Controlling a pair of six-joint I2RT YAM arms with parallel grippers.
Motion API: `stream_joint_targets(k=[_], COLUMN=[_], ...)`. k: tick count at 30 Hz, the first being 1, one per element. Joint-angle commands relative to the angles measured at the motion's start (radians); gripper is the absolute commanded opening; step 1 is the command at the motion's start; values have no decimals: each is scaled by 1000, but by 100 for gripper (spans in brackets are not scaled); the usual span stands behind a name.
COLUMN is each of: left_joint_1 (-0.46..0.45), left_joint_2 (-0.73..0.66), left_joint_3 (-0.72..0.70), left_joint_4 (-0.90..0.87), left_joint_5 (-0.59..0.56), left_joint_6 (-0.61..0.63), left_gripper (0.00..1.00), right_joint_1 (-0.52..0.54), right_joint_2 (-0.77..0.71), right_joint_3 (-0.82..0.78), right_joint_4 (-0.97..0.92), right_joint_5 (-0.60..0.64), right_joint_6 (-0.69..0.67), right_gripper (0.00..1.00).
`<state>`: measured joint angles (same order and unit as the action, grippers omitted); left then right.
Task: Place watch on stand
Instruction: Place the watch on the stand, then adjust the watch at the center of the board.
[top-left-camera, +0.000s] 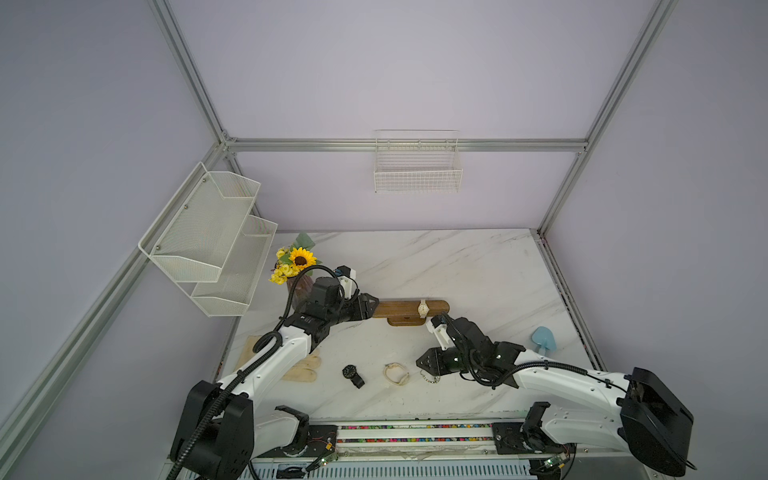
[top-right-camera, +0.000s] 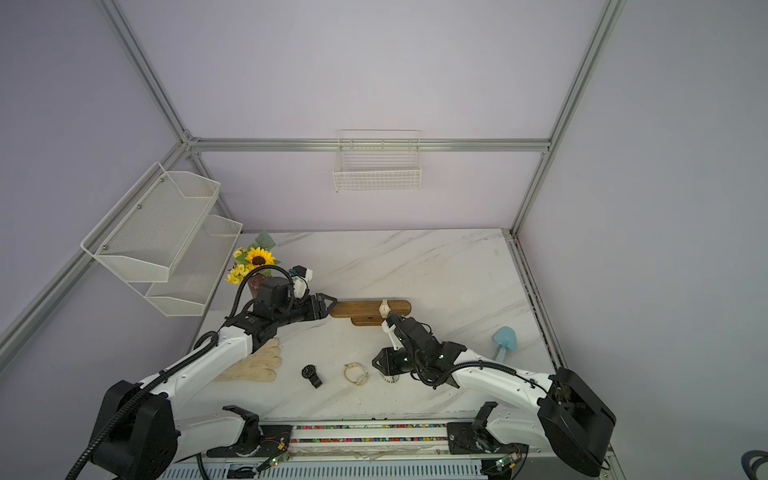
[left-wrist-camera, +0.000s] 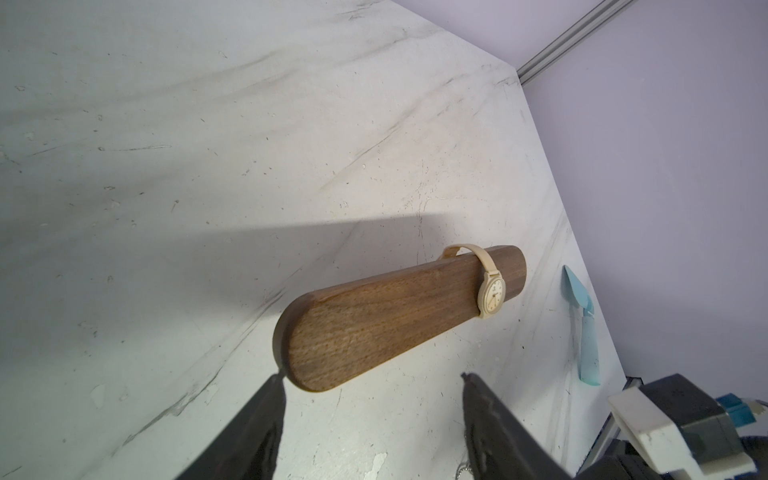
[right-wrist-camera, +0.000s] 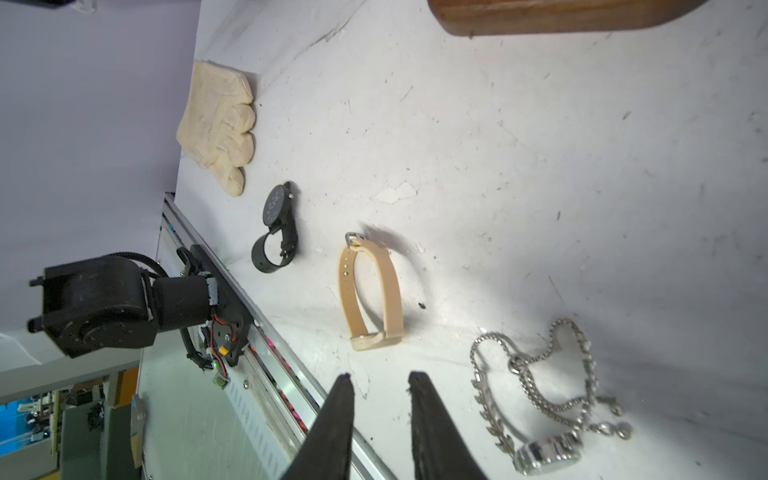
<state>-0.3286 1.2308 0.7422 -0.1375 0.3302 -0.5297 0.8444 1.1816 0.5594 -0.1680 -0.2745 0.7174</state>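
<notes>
Hanging on the stand (left-wrist-camera: 386, 328), near the end away from the left gripper (left-wrist-camera: 371, 376), the cream watch (left-wrist-camera: 491, 296) is looping its strap around it; the left wrist view is showing that loop. The left gripper is gaping at the stand's near end, gripping nothing. The right wrist view is showing the right gripper (right-wrist-camera: 380, 376) slightly parted and empty, near a tan watch (right-wrist-camera: 370, 291) and a silver watch (right-wrist-camera: 548, 453).

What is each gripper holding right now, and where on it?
Nothing. The left gripper stands open at the stand's end, unclamped; the right gripper is open and empty near the loose beige watch.
</notes>
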Motion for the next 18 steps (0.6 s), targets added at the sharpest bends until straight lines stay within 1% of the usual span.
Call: stream_joint_targets(k=[1,7,10,14,18], left_joint_1=[-7,-13,-21,-28,-37], left_joint_2=[-26,-10,-10,-1,12], left_joint_3=[19,34,39,47,54], left_joint_4=[15,14,13,12,12], left_joint_5=[16,31,32,31,37], left_joint_6=[27,25,27,30,34], left_gripper=[67,66,66,66,66], right_joint_1=[4,4,3,3,0], right_joint_2=[-50,-131,-132,-96,-11], right_joint_3=[-36,-63,-72,-79,-59], right_joint_4=[-86,-209,-254,-217,-155], right_joint_5=[92,155,176,160,154], right_joint_6=[72,122,128,128,101], right_gripper=[29,29,29,29,29])
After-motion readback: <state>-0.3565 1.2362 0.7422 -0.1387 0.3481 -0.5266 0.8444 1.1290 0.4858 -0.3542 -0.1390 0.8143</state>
